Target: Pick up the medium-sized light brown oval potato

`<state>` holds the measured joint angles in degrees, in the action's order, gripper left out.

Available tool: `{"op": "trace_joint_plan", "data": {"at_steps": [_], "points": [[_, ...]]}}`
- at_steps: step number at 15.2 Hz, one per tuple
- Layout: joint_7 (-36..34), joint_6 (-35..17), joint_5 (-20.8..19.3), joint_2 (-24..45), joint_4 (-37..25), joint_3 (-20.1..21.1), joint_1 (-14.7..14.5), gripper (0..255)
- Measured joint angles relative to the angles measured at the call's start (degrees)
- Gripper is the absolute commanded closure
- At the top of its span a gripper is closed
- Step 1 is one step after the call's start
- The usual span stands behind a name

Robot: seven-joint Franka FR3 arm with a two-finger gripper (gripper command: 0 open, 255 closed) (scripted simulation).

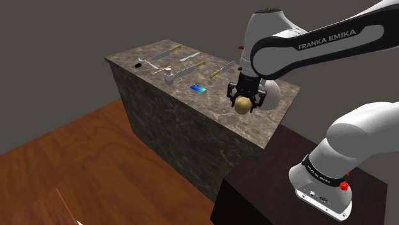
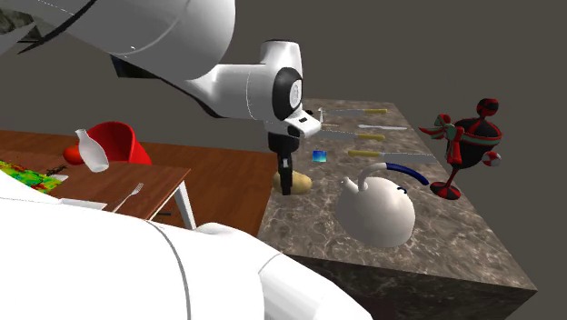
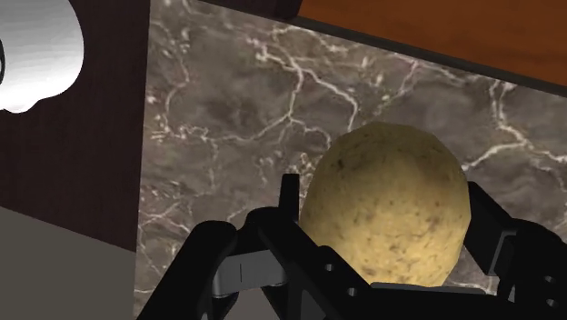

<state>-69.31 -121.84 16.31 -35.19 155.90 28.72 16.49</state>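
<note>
Tan, speckled potato point(image 3: 386, 209) sits squarely between the black gripper's point(image 1: 246, 101) fingers, which stand open around its two flanks. It lies at the marble counter's point(image 1: 211, 108) edge nearest the stand point(image 1: 256, 192), so the lift looks straight up.

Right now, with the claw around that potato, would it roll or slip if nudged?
The potato looks rounded and oval, so it would probably roll on the marbled counter if nudged. Its speckled, matte skin suggests decent grip between the fingers; it looks solid, likely not squashing.
</note>
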Motion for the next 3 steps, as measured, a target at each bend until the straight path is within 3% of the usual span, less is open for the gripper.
{"op": "trace_joint_plan", "data": {"at_steps": [3], "points": [[0.1, 2.5, -0.3, -1.1, -1.4, -0.6, 0.0, 255]]}}
